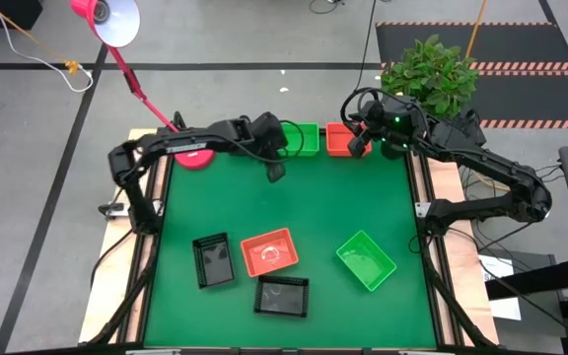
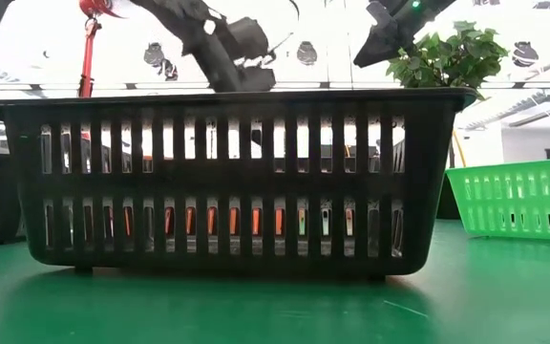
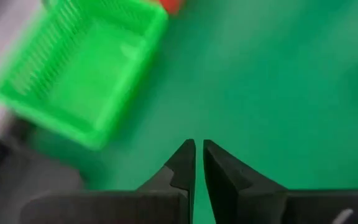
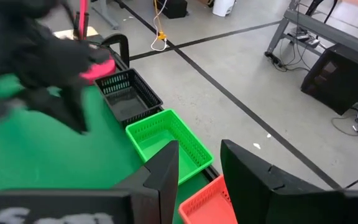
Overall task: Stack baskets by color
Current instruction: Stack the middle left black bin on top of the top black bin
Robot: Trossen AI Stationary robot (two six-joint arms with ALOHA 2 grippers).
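Note:
Three baskets stand in a row at the table's far edge: black (image 4: 129, 99), green (image 1: 307, 138) and orange-red (image 1: 338, 138). Nearer the front lie a black basket (image 1: 213, 259), an orange-red one (image 1: 269, 252), another black one (image 1: 282, 296) and a green one (image 1: 366, 260), all resting on their bottoms. My left gripper (image 1: 276, 171) hangs shut and empty above the bare mat, just in front of the far black and green baskets (image 3: 79, 68). My right gripper (image 4: 201, 155) is open and empty, high over the far orange-red basket (image 4: 207, 202).
A pink lamp base (image 1: 195, 153) with its red stalk stands at the far left corner, under my left arm. A potted plant (image 1: 430, 74) stands beyond the far right corner. Bare green mat (image 1: 294, 207) lies across the table's middle.

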